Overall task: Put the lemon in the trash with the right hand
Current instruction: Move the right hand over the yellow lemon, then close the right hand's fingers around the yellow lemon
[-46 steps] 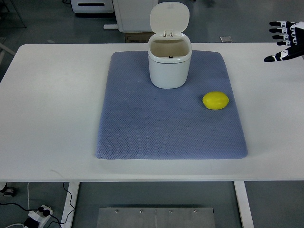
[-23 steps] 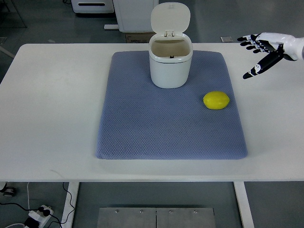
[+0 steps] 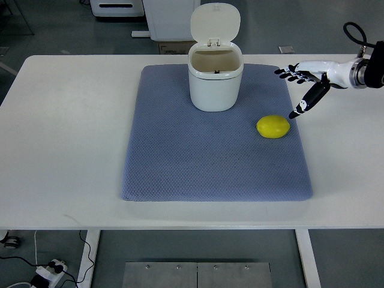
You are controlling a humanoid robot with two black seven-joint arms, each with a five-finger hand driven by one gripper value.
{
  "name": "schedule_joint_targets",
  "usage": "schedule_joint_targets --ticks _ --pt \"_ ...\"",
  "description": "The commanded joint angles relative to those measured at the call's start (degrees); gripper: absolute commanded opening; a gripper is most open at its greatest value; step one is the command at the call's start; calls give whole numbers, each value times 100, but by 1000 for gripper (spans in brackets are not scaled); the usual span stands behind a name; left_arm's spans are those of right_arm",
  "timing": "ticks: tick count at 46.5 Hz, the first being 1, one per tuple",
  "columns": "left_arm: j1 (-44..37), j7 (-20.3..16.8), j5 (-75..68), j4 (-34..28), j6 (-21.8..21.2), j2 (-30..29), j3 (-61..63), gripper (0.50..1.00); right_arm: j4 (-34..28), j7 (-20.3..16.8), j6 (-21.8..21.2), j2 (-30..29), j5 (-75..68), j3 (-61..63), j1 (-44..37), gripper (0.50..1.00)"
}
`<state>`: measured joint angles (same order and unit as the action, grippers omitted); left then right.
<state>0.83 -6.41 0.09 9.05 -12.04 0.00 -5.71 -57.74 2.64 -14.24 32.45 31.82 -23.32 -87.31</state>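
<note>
White table (image 3: 66, 138) carried a blue mat (image 3: 198, 162) | lemon (image 3: 273, 126) lay on the mat at 4 o'clock from the bin (image 3: 215, 73), lid up | right hand (image 3: 306, 81) hovered at the lemon's 1 o'clock, fingers spread, holding nothing | risk: the round lemon could roll if the thumb nudged it before closing.

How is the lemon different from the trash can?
The lemon is bright yellow; the trash can is white. The lemon is small and rounded, lying low on its side; the trash can is much bigger and stands upright. The lemon is a solid fruit, while the trash can is hollow, with its lid flipped open. Both sit on the blue mat, neither touched by the right hand.
</note>
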Motion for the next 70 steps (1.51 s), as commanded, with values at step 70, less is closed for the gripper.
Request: schedule_joint_targets --ticks 70 --pt "-4 -1 0 0 0 0 0 1000 167 280 185 -450 -387 -208 197 1000"
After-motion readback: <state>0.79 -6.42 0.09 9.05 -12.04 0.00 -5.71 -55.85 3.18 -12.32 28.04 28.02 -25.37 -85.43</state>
